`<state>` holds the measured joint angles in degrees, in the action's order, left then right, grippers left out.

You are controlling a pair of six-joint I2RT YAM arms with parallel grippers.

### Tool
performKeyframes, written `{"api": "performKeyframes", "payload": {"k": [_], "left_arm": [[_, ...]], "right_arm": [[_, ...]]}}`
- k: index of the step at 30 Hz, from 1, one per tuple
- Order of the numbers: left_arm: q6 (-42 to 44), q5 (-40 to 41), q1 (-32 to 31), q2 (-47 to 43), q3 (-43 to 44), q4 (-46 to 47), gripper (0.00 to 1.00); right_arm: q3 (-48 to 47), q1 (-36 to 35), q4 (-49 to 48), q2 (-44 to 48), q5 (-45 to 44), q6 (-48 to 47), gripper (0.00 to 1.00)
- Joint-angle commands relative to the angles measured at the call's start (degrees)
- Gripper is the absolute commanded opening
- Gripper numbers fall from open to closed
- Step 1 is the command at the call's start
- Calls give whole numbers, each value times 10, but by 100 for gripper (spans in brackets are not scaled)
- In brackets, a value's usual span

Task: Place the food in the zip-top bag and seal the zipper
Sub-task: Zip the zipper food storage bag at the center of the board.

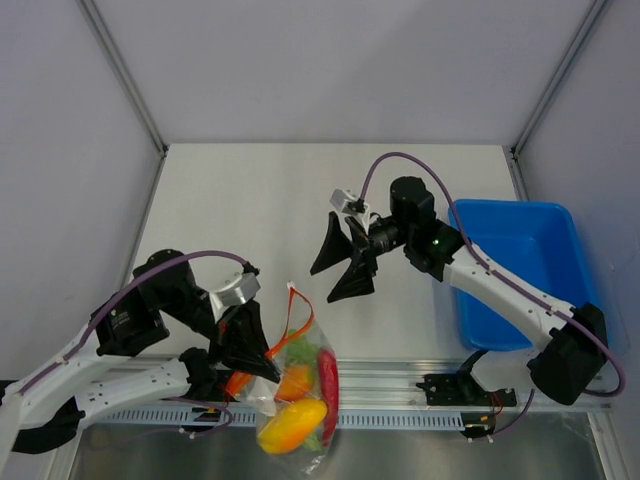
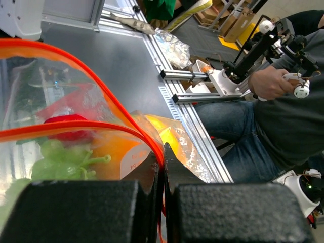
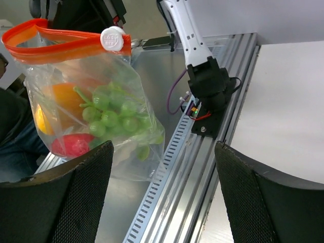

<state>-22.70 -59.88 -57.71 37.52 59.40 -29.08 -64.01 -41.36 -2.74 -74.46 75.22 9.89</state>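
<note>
The clear bag [image 1: 295, 400] hangs past the table [image 1: 300, 200] edge with the food [image 1: 290, 425] inside. It hangs below the left gripper [image 1: 258, 350], whose fingers pinch the orange zipper [image 3: 61, 38]. The strip runs crosswise ahead of the right gripper [image 1: 343, 265], whose fingers are spread and empty. The white slider [image 3: 112, 38] sits above and beyond them.

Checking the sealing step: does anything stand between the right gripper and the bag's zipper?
Nothing visible does. The right gripper hangs open over the table, and its wrist view shows the zipper unobstructed; the left gripper pinches one end.
</note>
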Motion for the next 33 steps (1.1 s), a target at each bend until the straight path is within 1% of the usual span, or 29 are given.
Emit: {"api": "performKeyframes", "payload": {"k": [1,4,10,14,21,23,25,26,27,28,29,30,31,32,33], "left_arm": [[-28,-28,0,-10,29,64,1],[-31,-29,-2,-7,30,65,1],[-31,-25,-4,-11,31,68,1],[-30,-23,-4,-11,28,67,1],[-31,-23,-4,-11,23,74,1],[-30,-21,-4,-11,23,73,0],[-27,-17,-4,-12,23,67,0],[-25,-15,-4,-16,22,64,0],[-24,-9,-4,-17,20,58,1],[-22,-6,-4,-17,20,55,1],[-20,-4,-4,-21,20,54,1],[-18,-1,-4,-24,13,50,1],[-17,2,-4,-25,12,48,0],[-16,5,-4,-26,9,46,1],[-14,14,-4,-28,7,41,1]], "right_arm": [[-53,-23,-57,-34,31,8,83],[-89,-46,-62,-67,46,15,83],[-138,-93,-53,-104,88,10,83],[-146,-125,-36,-104,103,-11,83],[-164,-151,-10,-119,112,-29,82],[-172,-158,-3,-126,115,-31,79],[-180,-166,24,-128,128,-56,76],[-191,-168,57,-130,133,-76,70],[-200,-170,123,-131,137,-97,65],[-211,-170,162,-133,156,-168,52],[-237,-169,260,-139,168,-208,45],[-254,-162,324,-144,184,-257,34],[-275,-159,392,-150,192,-375,14],[-294,-156,511,-164,192,-424,7],[-318,-152,553,-170,192,-457,2]]}}
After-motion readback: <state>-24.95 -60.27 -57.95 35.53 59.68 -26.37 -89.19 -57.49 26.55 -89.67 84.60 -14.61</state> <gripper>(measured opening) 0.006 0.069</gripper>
